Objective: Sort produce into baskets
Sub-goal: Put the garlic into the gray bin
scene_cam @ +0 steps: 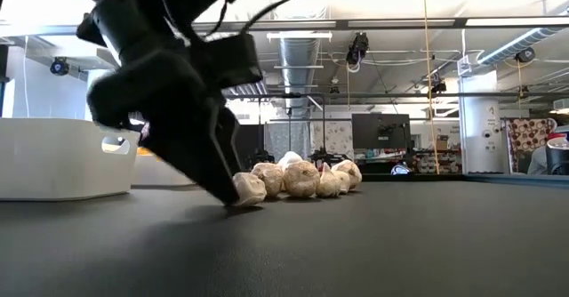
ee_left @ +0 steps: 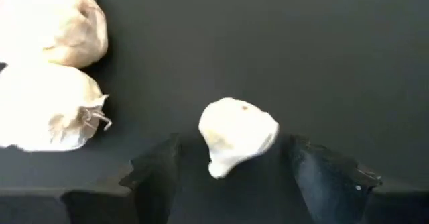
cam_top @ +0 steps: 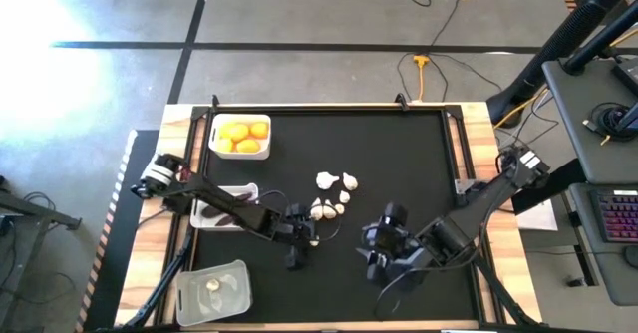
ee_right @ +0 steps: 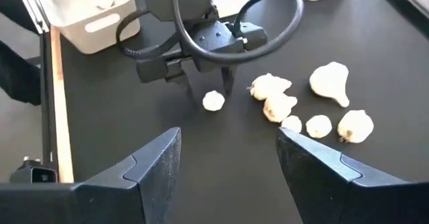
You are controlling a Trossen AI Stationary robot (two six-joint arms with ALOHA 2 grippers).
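A single white garlic bulb [ee_left: 236, 140] lies on the black mat between the open fingers of my left gripper [ee_left: 233, 158], which slants down at it from the left; no touch shows. More garlic bulbs [cam_top: 334, 195] cluster just beyond it. My right gripper [ee_right: 231, 153] hangs open above the mat to the right, holding nothing. Three baskets stand along the left side. A white basket [cam_top: 240, 157] holds yellow-orange fruits [cam_top: 242, 132], another white basket [cam_top: 199, 215] holds dark purple pieces [cam_top: 231, 197], and a clear basket [cam_top: 189, 303] holds one garlic bulb [cam_top: 216, 285].
The black mat lies bare to the right of the bulbs and along the near edge [cam_top: 439, 293]. Wooden table borders [cam_top: 478, 124] frame it. My left arm [cam_top: 229, 211] reaches across the middle basket. Cables [cam_top: 424, 64] run over the floor behind the table.
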